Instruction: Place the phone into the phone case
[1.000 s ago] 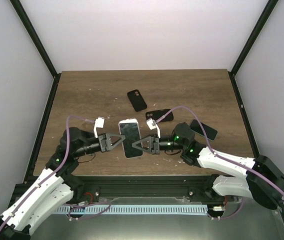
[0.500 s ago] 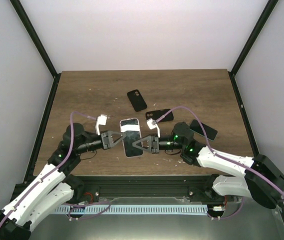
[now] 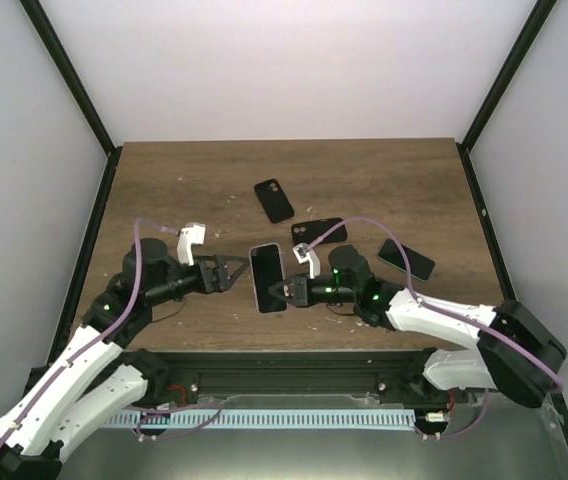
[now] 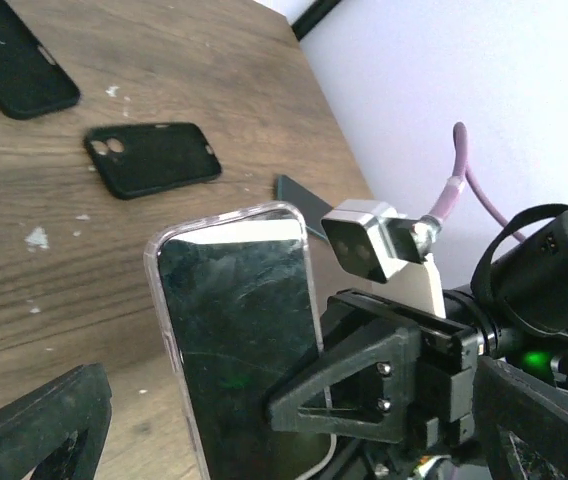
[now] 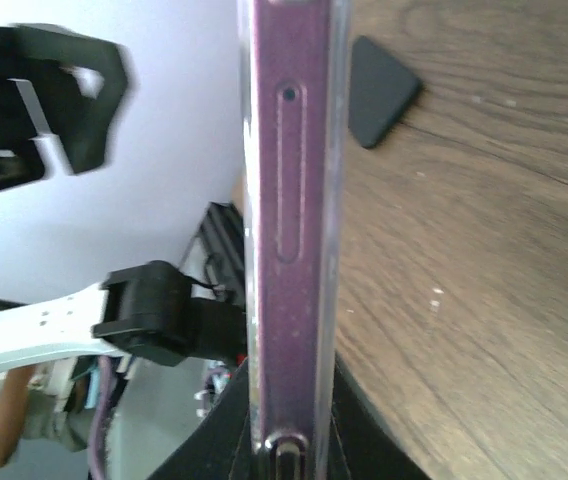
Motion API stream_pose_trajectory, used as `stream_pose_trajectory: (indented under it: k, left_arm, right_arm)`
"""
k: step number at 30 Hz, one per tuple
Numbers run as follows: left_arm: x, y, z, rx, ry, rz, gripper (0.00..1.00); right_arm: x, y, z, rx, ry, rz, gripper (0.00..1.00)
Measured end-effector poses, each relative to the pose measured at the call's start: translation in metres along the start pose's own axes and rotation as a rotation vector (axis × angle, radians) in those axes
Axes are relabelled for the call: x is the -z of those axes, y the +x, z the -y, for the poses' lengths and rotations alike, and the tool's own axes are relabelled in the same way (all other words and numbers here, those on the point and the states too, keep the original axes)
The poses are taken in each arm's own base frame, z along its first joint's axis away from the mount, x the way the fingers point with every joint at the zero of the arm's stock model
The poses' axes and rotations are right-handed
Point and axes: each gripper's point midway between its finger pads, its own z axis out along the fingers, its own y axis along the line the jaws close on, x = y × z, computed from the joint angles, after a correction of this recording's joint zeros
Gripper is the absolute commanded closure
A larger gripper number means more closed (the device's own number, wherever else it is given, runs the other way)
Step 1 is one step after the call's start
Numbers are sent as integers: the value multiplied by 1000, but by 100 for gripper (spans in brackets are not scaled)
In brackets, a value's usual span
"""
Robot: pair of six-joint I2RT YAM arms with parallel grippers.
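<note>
**Top view.** The phone (image 3: 267, 278) is near the front edge of the tabletop (image 3: 164, 190), between the two arms. It is held in the air by its right long edge, with the dark screen facing up towards the camera. The right claw (image 3: 283, 291) is closed narrowly on that edge and holds the phone. The left claw (image 3: 234, 272) is just beside the phone on its left, with its jaws wide and touching nothing. Behind the phone lie two black covers (image 3: 274, 200) (image 3: 319, 231). A dark slab (image 3: 407, 259) lies flat to the right of them.

**Left wrist view.** The screen faces the camera. A transparent rim, the phone case (image 4: 167, 340), runs round the top and left edge of the phone. The phone appears fully seated in the case, but the lower end is out of frame. The right claw clamps the phone's right edge. The left claw's own fingers (image 4: 39, 430) stand far apart at the bottom corners of the frame, clear of the phone.

**Right wrist view.** The phone is seen edge-on between the right claw's jaws. A purple side band is visible, with the clear shell along it. The left claw is blurred at the upper left and well apart from the phone. One corner of the dark slab lies on the tabletop beyond.
</note>
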Motion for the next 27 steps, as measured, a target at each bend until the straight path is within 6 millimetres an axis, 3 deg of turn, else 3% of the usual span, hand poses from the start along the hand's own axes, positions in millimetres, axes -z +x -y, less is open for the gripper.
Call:
stream_pose_trajectory:
  k: [9,12,27]
  left_arm:
    - [22,-3,-18,-69,-127,71,0]
    - [26,-3,-22,-82,-150,84,0]
    - [28,0,-31,-91,-195,78,0]
  right_arm:
    - [-23,26,79,-117,202,-97,97]
    - [-27,35,97,-153,239,-126,95]
    - [-43,42,115,-259,221,-154,91]
